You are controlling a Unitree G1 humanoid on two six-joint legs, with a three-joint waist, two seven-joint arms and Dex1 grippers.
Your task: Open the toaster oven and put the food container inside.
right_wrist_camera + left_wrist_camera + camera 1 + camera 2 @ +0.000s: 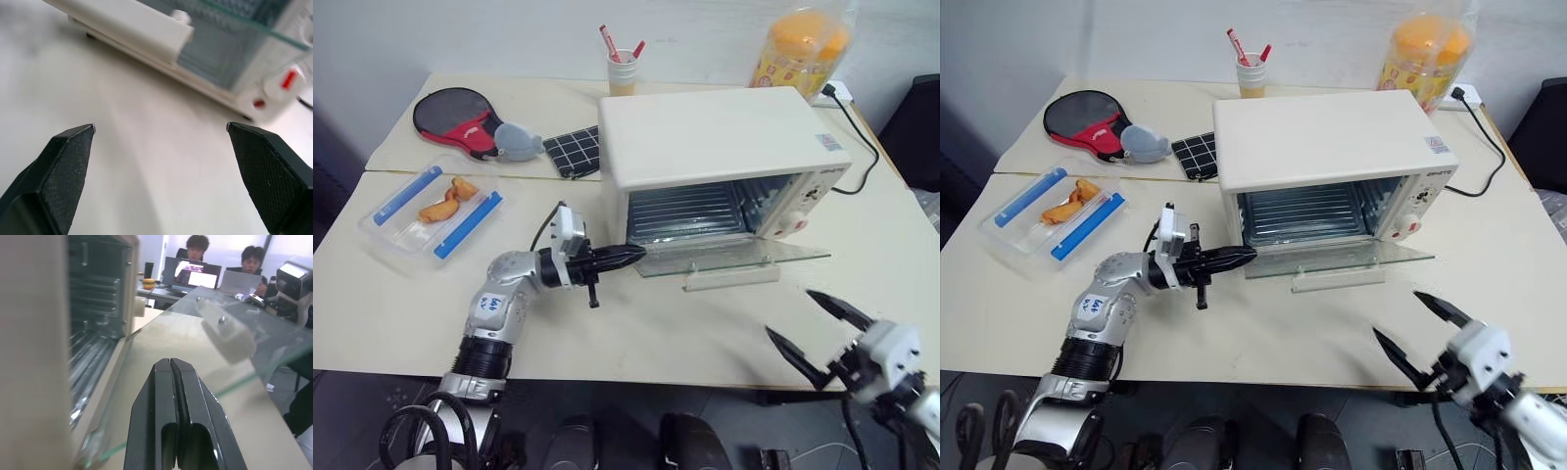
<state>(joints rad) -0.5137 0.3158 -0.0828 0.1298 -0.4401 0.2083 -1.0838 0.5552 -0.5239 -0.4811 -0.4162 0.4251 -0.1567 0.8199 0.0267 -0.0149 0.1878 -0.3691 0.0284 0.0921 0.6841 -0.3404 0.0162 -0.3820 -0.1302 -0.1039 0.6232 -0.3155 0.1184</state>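
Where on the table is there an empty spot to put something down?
There is bare table in front of the toaster oven's open glass door, between the left gripper and the right gripper. There is more bare table below the food container. The back is crowded: a paddle, a grid cloth and a cup.

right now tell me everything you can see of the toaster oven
The toaster oven is a cream-white box standing upright on the table, its black cord trailing off its right side. Its glass door is dropped only partly open, still slanting up, white bar handle at the front edge. A wire rack shows inside, nothing on it. The shut left gripper sits at the door's left corner.
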